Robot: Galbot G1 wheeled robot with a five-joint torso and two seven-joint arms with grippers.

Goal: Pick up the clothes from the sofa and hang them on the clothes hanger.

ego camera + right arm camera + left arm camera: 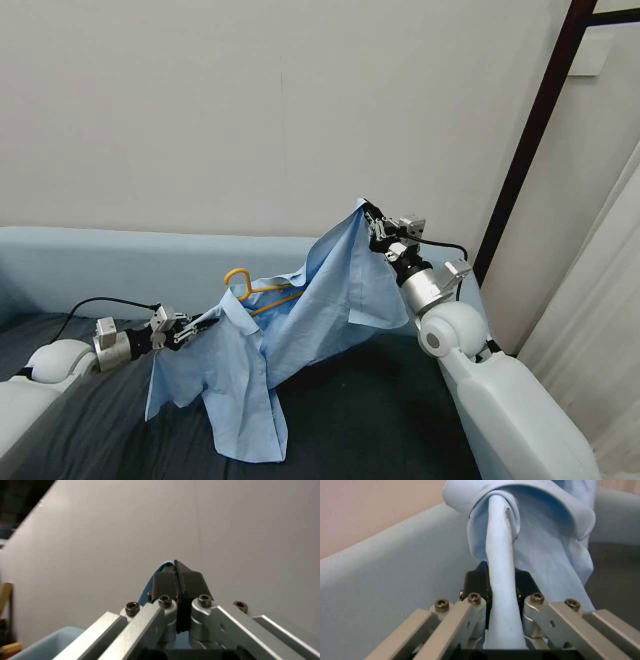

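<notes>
Hanging between your two grippers, the light blue shirt (340, 290) is stretching crumpled above the sofa (400, 420), its long axis rising from your lower left to upper right. Your left gripper (205, 325) is pinching a rolled fold near the collar; your right gripper (372, 228) is clamping the raised edge. A yellow hanger (235, 272) is poking out beside the collar.
</notes>
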